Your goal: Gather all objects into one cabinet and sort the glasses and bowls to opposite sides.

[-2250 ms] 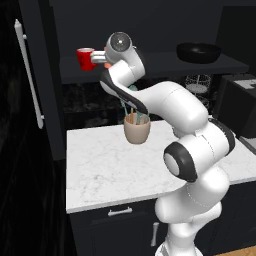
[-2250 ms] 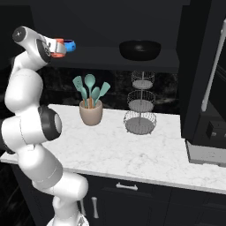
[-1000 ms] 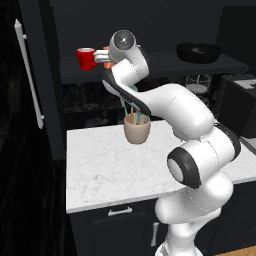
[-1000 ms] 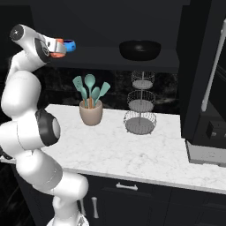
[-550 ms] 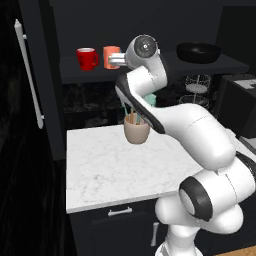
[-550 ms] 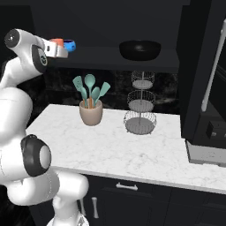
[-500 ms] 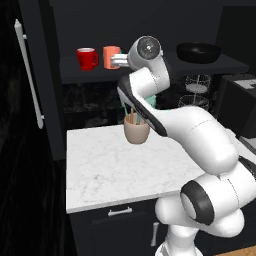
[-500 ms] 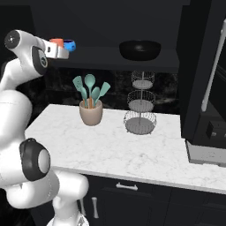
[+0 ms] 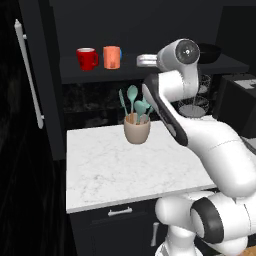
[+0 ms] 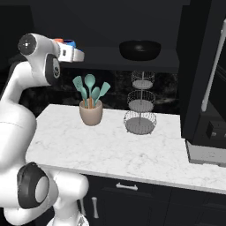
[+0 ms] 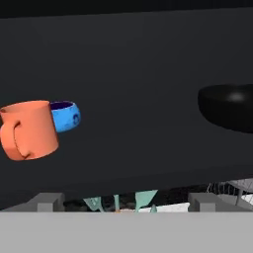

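Observation:
On the dark shelf (image 9: 95, 74) of the open black cabinet a red mug (image 9: 87, 58) stands at the left, with an orange mug (image 9: 111, 56) right beside it. A small blue bowl (image 9: 121, 54) peeks out behind the orange mug. The wide black bowl (image 10: 140, 48) sits on the same shelf far to the right. My gripper (image 9: 141, 60) hovers in front of the shelf between the mugs and the black bowl, open and holding nothing. In the hand view the orange mug (image 11: 28, 129) and blue bowl (image 11: 66, 115) lie left, the black bowl (image 11: 230, 106) right.
A beige crock with teal spatulas (image 9: 136, 130) stands on the white marble counter (image 9: 110, 170) under the shelf. A wire tiered basket (image 10: 141, 110) stands to its right. The cabinet door with its long white handle (image 9: 27, 75) hangs open at the left.
My hand has drawn back from the mugs and swung right along the shelf. The orange mug, which was at the gripper a second ago, stands free beside the red mug.

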